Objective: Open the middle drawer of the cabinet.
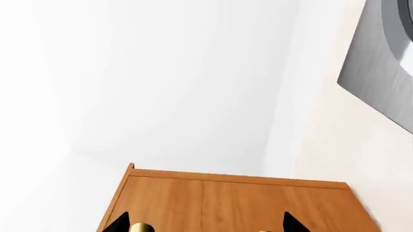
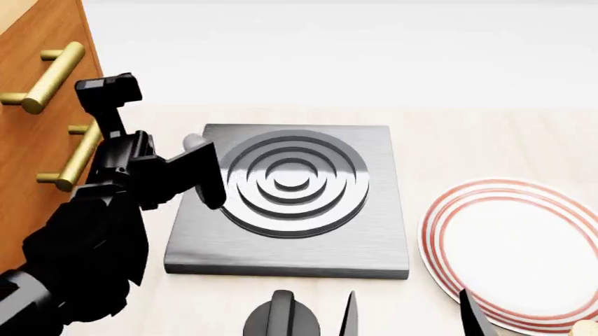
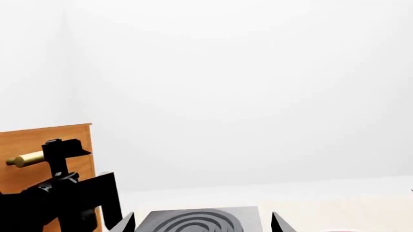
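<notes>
Nearest in the head view, the right claw (image 2: 407, 315) shows two fingers apart, clamped on nothing, above the table (image 2: 486, 140). Beyond lie a red-rimmed plate (image 2: 512, 252) and a grey ringed slab (image 2: 294, 196). The left claw (image 2: 201, 168): open. At far left stands the cabinet (image 2: 38, 77); the middle drawer (image 2: 24, 150) sits closed.

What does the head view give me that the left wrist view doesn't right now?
Head view only: the striped plate, the left arm near the lower brass handle, the upper brass handle, and the right pincer at the bottom edge. Left wrist view only: the cabinet's top edge against the white wall, with the left pincer tips spread. Both: the cabinet and grey ringed block.
</notes>
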`<state>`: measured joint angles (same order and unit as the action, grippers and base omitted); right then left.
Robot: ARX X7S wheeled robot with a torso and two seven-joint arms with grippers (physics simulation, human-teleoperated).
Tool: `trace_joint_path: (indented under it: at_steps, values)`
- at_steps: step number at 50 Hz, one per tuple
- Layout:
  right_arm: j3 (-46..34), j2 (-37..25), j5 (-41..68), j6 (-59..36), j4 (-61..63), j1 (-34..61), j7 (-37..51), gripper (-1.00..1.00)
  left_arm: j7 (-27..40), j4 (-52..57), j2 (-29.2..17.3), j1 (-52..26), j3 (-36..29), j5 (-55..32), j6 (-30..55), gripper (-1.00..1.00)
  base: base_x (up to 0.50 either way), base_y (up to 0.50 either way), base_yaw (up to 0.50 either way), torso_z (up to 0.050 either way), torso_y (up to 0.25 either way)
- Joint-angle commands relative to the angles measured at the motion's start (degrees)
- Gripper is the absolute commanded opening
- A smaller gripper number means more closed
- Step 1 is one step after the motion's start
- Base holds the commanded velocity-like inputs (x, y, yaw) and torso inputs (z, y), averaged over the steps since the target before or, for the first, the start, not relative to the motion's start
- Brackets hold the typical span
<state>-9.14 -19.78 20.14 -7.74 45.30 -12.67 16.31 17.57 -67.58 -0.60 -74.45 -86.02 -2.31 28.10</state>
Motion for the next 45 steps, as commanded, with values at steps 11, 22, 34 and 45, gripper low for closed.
trace_joint_path:
  at_steps: [11,22,34,45]
  values:
    - [0.2,-0.8,1.2,0.0,0.3,-0.2,0.7,1.00,-2.8,2.7,0.6,-0.9,-3.8,0.3,2.7,1.00,0.00,0.00,0.00,0.000,0.000]
    - [0.1,-1.1,1.7,0.0,0.3,-0.2,1.0,1.00,-3.1,4.7,0.6,-0.8,-3.4,-1.4,4.1,1.00,0.00,0.00,0.00,0.000,0.000]
    - [0.0,-1.3,2.1,0.0,0.1,0.0,1.3,1.00,-6.8,5.7,0.6,-0.8,-2.8,-6.9,7.0,1.00,0.00,0.00,0.00,0.000,0.000]
    - [0.1,-1.5,2.5,0.2,-0.1,0.1,1.5,1.00,-7.7,6.1,0.6,0.4,-3.0,-6.5,7.3,1.00,0.00,0.00,0.00,0.000,0.000]
